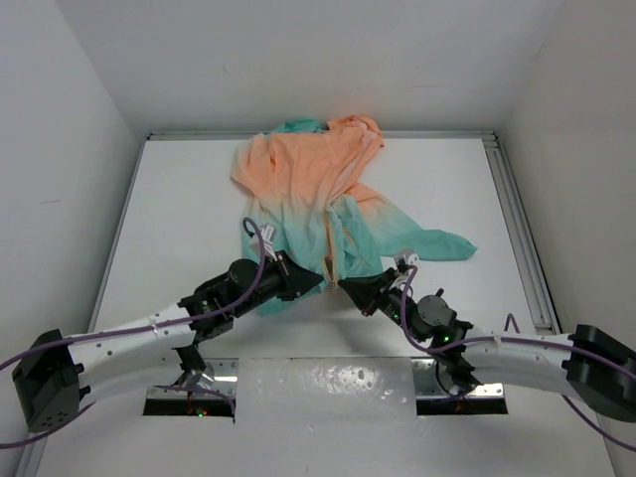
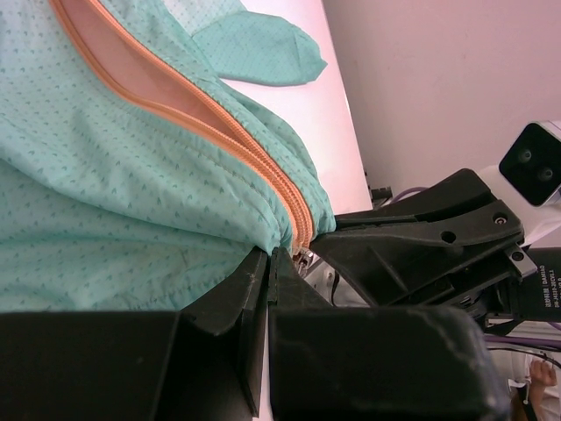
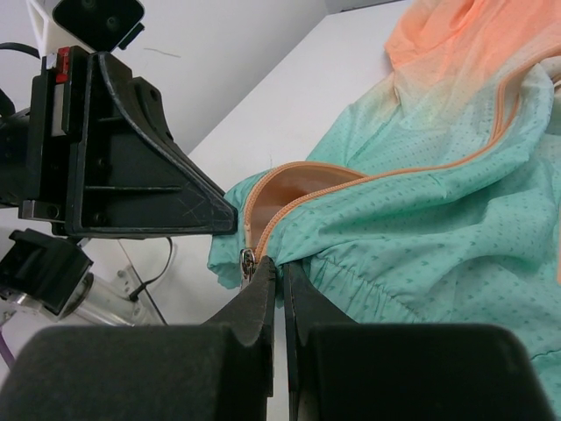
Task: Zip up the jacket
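jacket (image 1: 318, 189) lies spread out ahead of both grippers on the table (image 1: 169, 229). peach half is far from the tips, teal hem is right at them. front is open, and the zipper (image 2: 263, 162) runs away from the fingertips in a loose curve.

left gripper (image 2: 270, 259): jaws fully closed, tips at the hem beside the zipper's bottom end. it looks like thin cloth is pinched, but the wrist view doesn't show how deep the bite goes.

right gripper (image 3: 280, 267): jaws closed too, nose to nose with the left one and tips nearly touching. the hem goes in at its tips. the metal slider (image 3: 248, 260) sits just beside its left finger, and we judge it isn't clamped.

handling, our read:
- the fabric is very light, limp and slick. it'll bunch and slide rather than hold a line.
- the two zipper tapes are the only semi-stiff parts, so grip there and not on loose cloth.
- one gripper should anchor the hem just below the slider to hold tension. the other should take the pull tab.
- the tab is small, so it's easy to miss or pinch cloth along with it.
- without hem tension the slider will likely drag the whole garment.
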You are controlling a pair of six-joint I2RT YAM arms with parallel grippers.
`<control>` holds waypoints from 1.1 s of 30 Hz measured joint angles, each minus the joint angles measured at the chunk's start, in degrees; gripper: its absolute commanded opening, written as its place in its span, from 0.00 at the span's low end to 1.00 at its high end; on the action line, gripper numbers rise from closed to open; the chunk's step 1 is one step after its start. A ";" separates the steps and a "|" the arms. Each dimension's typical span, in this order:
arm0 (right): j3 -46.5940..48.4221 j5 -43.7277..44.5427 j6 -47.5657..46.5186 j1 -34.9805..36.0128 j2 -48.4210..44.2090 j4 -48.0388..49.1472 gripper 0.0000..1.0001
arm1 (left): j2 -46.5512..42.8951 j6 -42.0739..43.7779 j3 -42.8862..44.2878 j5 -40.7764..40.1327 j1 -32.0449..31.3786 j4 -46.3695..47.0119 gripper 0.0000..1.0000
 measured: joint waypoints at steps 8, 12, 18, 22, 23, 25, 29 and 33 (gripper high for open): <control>0.00 0.17 -0.37 0.09 0.02 -0.02 0.00 | 0.76 0.00 0.00 1.20 0.00 0.33 0.00; 0.00 0.20 -0.42 0.09 0.02 -0.26 0.00 | 1.16 0.00 0.00 1.77 0.00 0.39 0.00; 0.00 0.20 -0.42 0.09 0.04 -0.63 0.00 | 1.22 0.00 0.00 2.25 0.02 0.61 0.00; 0.00 0.24 -0.42 0.09 0.04 -0.76 0.00 | 1.22 0.00 0.00 2.29 0.02 0.70 0.00; 0.00 0.22 -0.42 0.09 0.04 -0.79 0.00 | 1.22 0.00 0.00 2.38 0.02 0.72 0.00; 0.00 0.24 -0.42 0.09 0.04 -0.81 0.00 | 1.22 0.00 0.00 2.54 0.02 0.72 0.00; 0.00 0.24 -0.44 0.09 0.07 -0.81 0.00 | 1.38 -0.04 0.00 2.73 0.02 0.76 0.00; 0.00 0.26 -0.61 0.09 0.50 -0.85 0.00 | 2.36 -0.07 -0.07 3.10 0.02 0.92 0.00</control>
